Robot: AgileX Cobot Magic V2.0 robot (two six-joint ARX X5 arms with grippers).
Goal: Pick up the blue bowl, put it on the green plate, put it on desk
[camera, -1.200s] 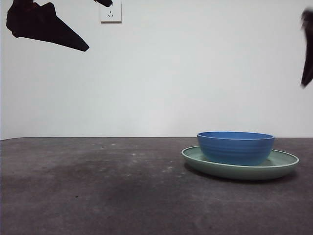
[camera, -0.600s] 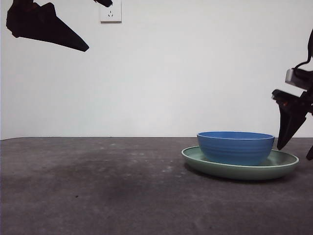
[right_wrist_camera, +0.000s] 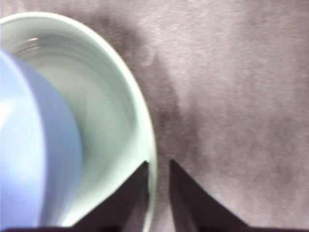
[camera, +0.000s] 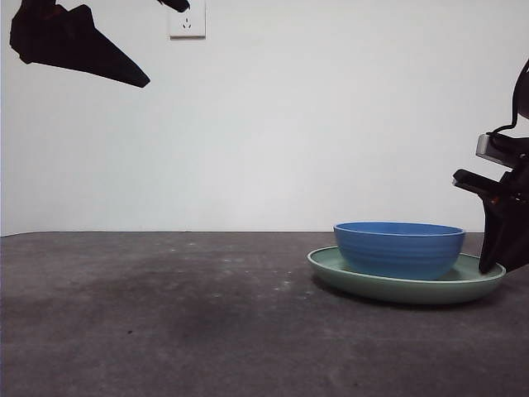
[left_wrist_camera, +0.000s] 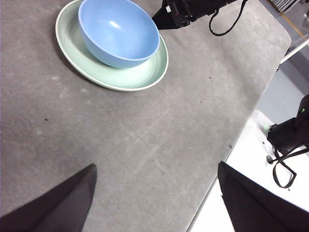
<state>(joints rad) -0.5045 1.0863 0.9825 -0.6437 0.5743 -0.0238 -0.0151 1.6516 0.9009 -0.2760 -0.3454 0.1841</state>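
Observation:
The blue bowl stands in the green plate on the desk, right of the middle. My right gripper is low at the plate's right rim. In the right wrist view its jaws are closed narrowly over the plate's rim, one inside and one outside, with the bowl beside them. My left gripper hangs open and empty, high at the top left. The left wrist view shows the bowl, the plate and the right gripper at the plate's rim.
A white wall with a socket stands behind the desk. In the left wrist view the desk's edge runs beside a white surface with black cables.
My right gripper has come down from the upper right edge to the plate's right rim. The bowl, the plate and the left arm have stayed in place.

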